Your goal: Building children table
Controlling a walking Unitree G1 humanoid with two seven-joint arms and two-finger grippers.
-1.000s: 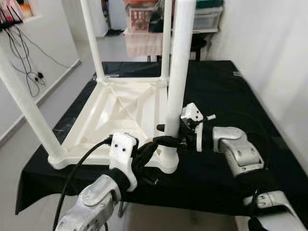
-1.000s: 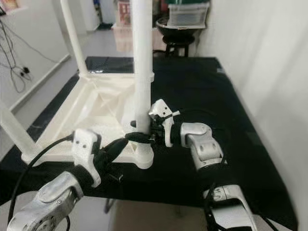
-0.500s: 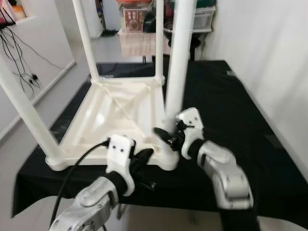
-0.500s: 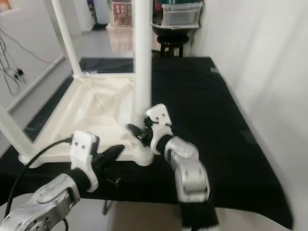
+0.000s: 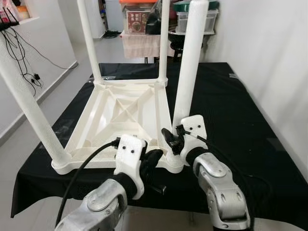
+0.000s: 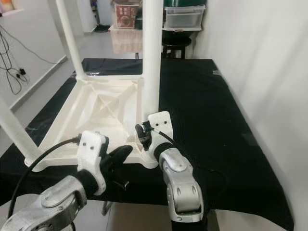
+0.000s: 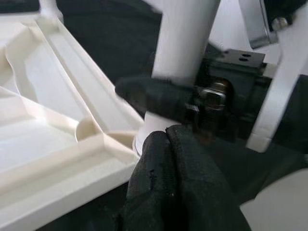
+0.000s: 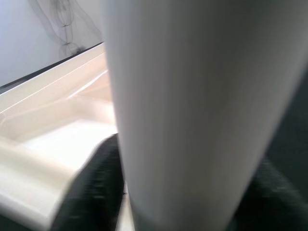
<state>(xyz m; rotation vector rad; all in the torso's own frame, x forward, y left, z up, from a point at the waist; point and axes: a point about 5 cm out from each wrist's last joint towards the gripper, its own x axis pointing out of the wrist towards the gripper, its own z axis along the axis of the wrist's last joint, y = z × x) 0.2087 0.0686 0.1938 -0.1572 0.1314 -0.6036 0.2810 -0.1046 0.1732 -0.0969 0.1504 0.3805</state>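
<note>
Right arm has swung in from the right, now reaching from the near side.

The right gripper (image 5: 169, 138) straddles the base of the near-right leg (image 5: 189, 62) of the upturned table (image 5: 126, 107), probably to twist it tight; its grip is unclear. The left gripper (image 5: 153, 162), fingers together and empty, rests at that corner. Black cloth (image 5: 226, 101) beneath; a wall close on the right.
</note>
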